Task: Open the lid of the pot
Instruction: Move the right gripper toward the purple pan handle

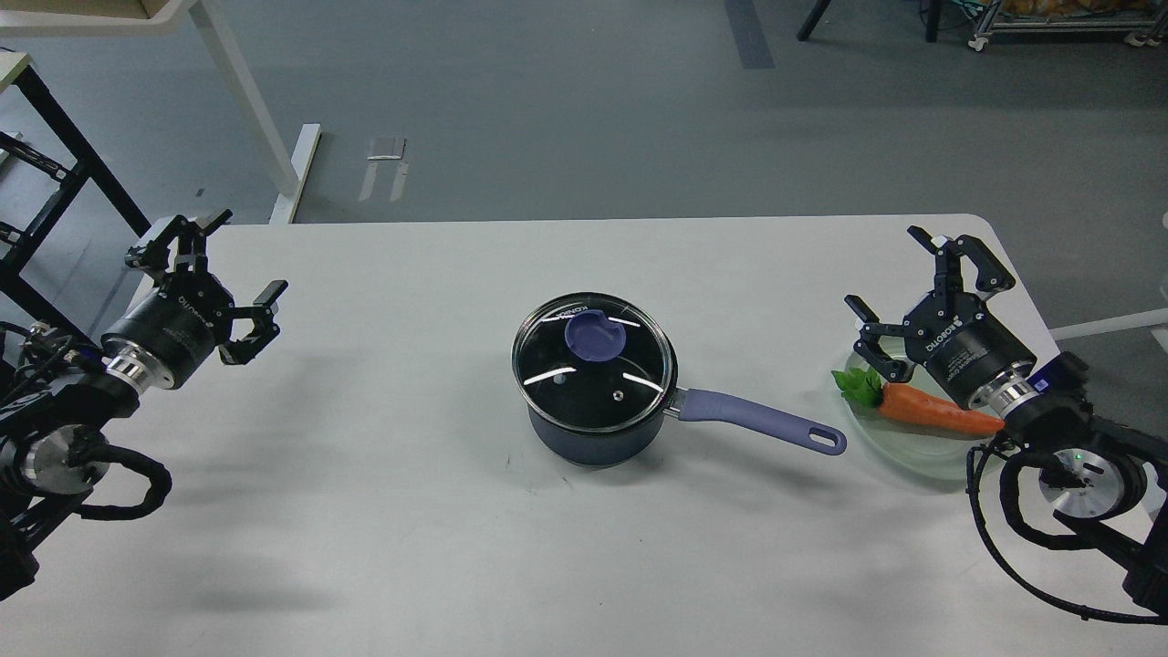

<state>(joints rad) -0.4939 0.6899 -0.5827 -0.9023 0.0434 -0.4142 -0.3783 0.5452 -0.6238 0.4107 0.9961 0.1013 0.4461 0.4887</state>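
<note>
A dark navy pot (593,438) stands near the middle of the white table, its long purple handle (766,424) pointing right. The glass lid (593,363) with a steel rim rests flat on the pot, with its purple knob (594,336) in the far half of the glass. My left gripper (245,265) hangs open at the table's left edge, far from the pot. Over at the right my right gripper (890,274) is open too, above the far side of a plate. Neither gripper holds anything.
A pale green plate (899,445) with a toy carrot (917,406) lies at the right, just beyond the handle's end and under my right arm. White table legs (246,100) and a black rack (55,182) stand on the floor behind the table's left.
</note>
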